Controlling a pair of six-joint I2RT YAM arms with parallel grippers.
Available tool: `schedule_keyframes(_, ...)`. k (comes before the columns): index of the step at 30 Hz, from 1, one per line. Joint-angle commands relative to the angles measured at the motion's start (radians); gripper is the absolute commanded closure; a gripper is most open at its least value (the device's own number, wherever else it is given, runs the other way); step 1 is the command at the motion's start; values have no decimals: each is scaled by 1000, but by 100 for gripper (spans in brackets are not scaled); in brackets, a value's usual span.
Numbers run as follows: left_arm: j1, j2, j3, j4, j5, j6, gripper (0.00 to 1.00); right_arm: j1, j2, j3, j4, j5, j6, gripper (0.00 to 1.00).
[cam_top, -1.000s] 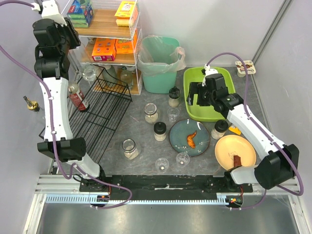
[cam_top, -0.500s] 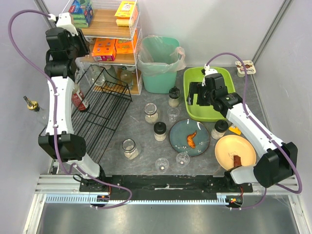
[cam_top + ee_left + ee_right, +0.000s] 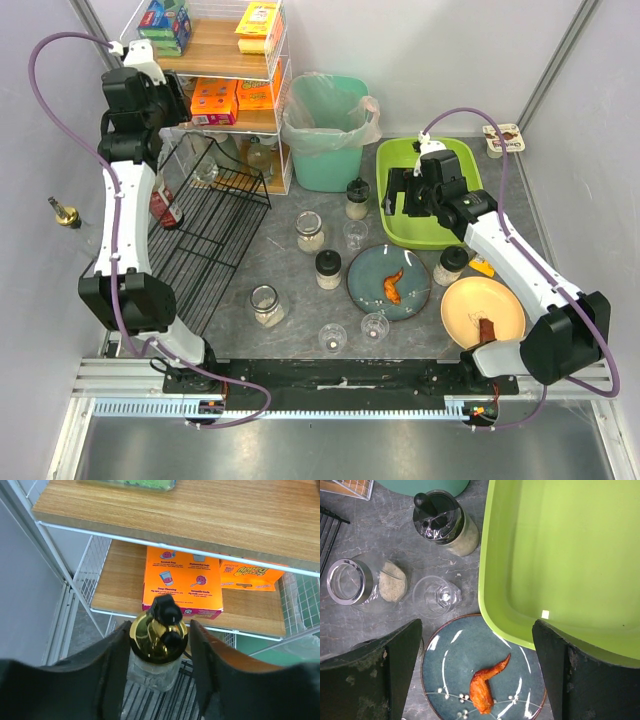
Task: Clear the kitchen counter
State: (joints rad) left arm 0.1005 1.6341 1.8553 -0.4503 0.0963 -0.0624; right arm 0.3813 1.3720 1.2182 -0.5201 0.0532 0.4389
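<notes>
The kitchen counter (image 3: 290, 285) fills the middle of the overhead view. It is a fixed, rigid, stone-patterned slab, not something to lift, so clearing it likely means taking hold of what stands on it. A black wire rack (image 3: 215, 225) lies across its 9 to 10 o'clock side and looks light but awkward, with open bars that could snag a finger. The lime-green tub (image 3: 545, 555) at 2 o'clock looks like stiff, light plastic, best gripped by its rim. The right claw (image 3: 477, 625) hangs over the tub's edge nearest the counter's centre with its fingers spread wide and nothing between them. Just toward 4 o'clock from centre is a blue plate (image 3: 445, 665) carrying a piece of orange food (image 3: 487, 685). It looks hard, glazed and breakable, so it probably needs a pinch on the rim and has to be kept level. Beside it, a black-lidded jar (image 3: 445, 522) and others like it look like smooth glass, fairly heavy, and are safest gripped around the body below the lid. A clear cup (image 3: 435, 596) looks light, thin-walled and easy to tip or crush. Up at 11 o'clock, in front of the wooden shelves (image 3: 200, 510), the left claw (image 3: 160, 630) is letting go of a small glass bottle (image 3: 156, 667) just under its gold cap. That bottle is slippery and fragile, and the neck seems the surest hold.
</notes>
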Motion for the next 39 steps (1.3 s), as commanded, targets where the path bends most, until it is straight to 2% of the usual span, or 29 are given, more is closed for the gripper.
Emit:
schedule_keyframes(1,4,-79,-19,85,28,32,33,-4,-11,29,37,-22,12,2)
schedule_keyframes(4,4,-97,-24,90,31,36,14,-4,-14,32,35,-49,8,2)
schedule_keyframes(7,5,-121,-18,87,23,41,6,-4,-17,32,35,-50,3,2)
schedule_keyframes(11,4,-154,25,29,31,15,4,-4,-28,29,37,-50,-3,2)
schedule_keyframes(15,4,-209,39,-22,115,-53,5,-5,-37,21,37,-50,0,2)
schedule_keyframes(21,-1,-290,30,-126,409,-56,5,-5,-57,3,37,-81,7,2)
schedule_keyframes(27,-39,-368,-94,-208,638,-34,5,-4,-82,-26,43,-92,18,2)
schedule_keyframes(30,-143,-401,-189,-215,663,-24,5,-4,-80,-39,43,-105,30,2)
schedule_keyframes(34,-365,-433,-323,-235,547,56,5,-2,-86,-52,46,-115,46,2)
schedule_keyframes(39,-536,-431,-470,-223,485,58,5,-4,-102,-74,49,-105,52,2)
